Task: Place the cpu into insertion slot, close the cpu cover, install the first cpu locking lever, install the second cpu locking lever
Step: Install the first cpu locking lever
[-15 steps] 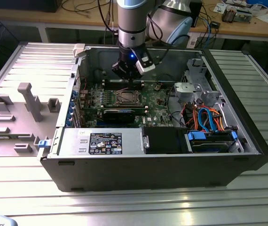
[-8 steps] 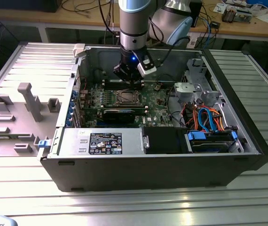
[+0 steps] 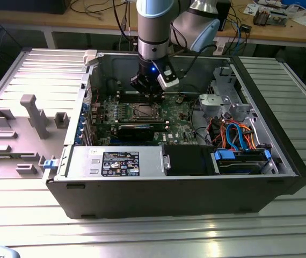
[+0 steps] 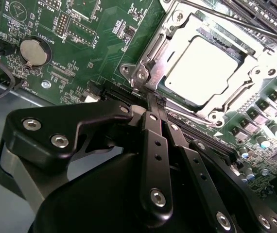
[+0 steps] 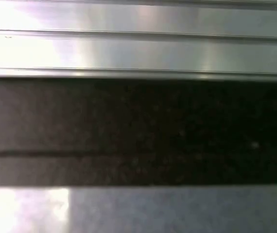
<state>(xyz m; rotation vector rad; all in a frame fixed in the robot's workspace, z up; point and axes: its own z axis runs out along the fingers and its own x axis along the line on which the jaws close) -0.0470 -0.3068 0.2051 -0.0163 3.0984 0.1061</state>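
The gripper [image 4: 154,103] has black matte metal jaws, flat linked bars fastened with bright round screws, and in the second wrist view they are drawn together to a narrow tip with no gap between them. That tip sits at the corner of the socket, touching or just short of a thin grey wire lever [image 4: 150,73] that runs along the socket's edge; whether the jaws pinch it cannot be told.

Just beyond the tip lies the cpu [image 4: 204,70], a flat square with a dull silver top washed pale by glare, seated in the socket. The cpu cover [image 4: 177,36], a thin frame of stamped grey metal with a large square window, lies flat around it, its edge overlapping the chip's border. Around them spreads the green board [image 4: 104,43], busy with small components, a round coin battery [image 4: 34,52] and long black slots.

In the exterior view the gripper [image 3: 152,92] hangs over the socket inside an open black computer case [image 3: 185,199] holding a black rectangular card [image 3: 137,130] and blue and orange cables [image 3: 236,134]. The case lies on a ribbed metal desk [image 3: 29,209], with grey moulded fixtures [image 3: 32,115] on the exterior view's left and a wooden bench [image 3: 282,32] with cables behind.
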